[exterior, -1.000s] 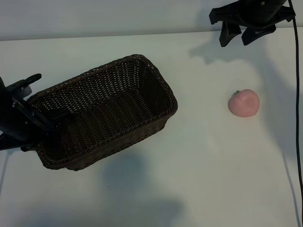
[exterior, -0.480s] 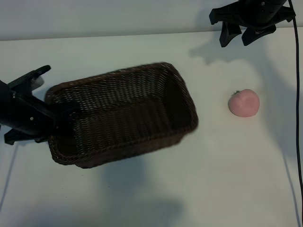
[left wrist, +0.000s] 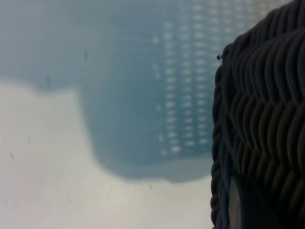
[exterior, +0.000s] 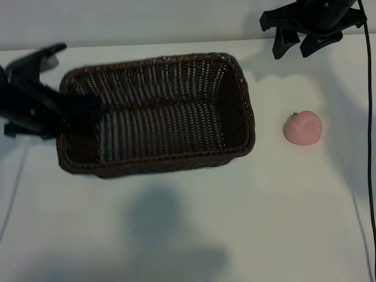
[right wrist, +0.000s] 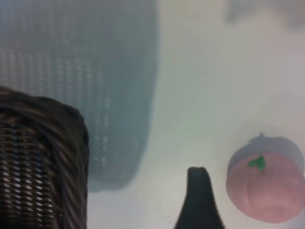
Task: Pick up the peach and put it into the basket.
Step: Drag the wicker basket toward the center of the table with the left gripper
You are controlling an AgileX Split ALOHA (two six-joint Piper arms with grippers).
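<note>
1. One peach (exterior: 302,127) is lying on the white worktop (exterior: 194,229), just off the basket's right short end and apart from it, with its green stem pointing back toward the far edge.
2. One basket (exterior: 155,114) is sitting with its long axis running left to right. Its shadow is falling apart from it on the worktop, so it is likely being held off the surface.
3. The left hand (exterior: 64,111) is gripping the basket's left short end at the rim, so the peach is lying on the far side of the basket from it.
4. The right hand (exterior: 299,41) is hanging beyond the peach, near the worktop's far edge, with its fingers spread and nothing between them.
5. The right hand is much the nearer of the two. In its wrist view the peach (right wrist: 264,188) is showing just beside one dark fingertip (right wrist: 198,179), not between the fingers, so the pickup likely calls for a short shift and a drop.
</note>
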